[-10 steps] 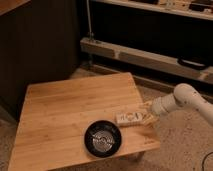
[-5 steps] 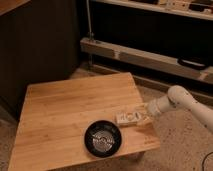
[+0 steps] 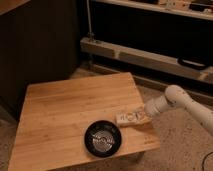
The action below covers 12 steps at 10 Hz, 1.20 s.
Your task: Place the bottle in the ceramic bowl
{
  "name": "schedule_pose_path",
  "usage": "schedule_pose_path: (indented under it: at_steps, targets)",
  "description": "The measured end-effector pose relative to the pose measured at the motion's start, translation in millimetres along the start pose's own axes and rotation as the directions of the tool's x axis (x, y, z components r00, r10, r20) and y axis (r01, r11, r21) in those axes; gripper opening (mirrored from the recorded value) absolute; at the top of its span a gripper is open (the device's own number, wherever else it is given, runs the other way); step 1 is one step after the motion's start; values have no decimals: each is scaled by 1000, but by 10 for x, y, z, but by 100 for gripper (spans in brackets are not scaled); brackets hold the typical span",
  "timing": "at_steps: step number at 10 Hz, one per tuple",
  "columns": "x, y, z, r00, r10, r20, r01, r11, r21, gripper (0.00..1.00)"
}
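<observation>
Your gripper [image 3: 145,114] sits at one end of the bottle [image 3: 129,119], which lies flat on the wooden table [image 3: 65,110] just beside the ceramic bowl [image 3: 92,142]; whether it has a hold, I cannot tell. Confirm the hold, lift over the rim and lower gently: the small cream oblong may roll, and the glossy black bowl looks hard.

Wooden table [image 3: 65,110], speckled floor [image 3: 172,150], metal shelving [image 3: 150,54] behind.

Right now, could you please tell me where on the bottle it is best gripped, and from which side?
Probably across its narrow width near the right end, coming from the right edge of the table. The bottle lies flat, its long axis pointing toward the gripper at that end, and the ceramic bowl crowds its lower-left side.
</observation>
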Motion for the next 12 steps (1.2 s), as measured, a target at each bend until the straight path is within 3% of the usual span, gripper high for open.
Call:
schedule_pose_path:
  at_steps: [2,3,7,8,12]
  targets:
    - [13,41,-13,1000,3,6,-3,1000,-22,7]
    - [3,59,4,1000,3,8,-3,999,-32,1]
    - [-87,74,3,1000,16,-1,-16,999,-44,0]
    - [-134,42,-94,1000,25,-15,-25,999,-24,0]
    - [-516,-64,-838,996,56,-69,-50,995,91,0]
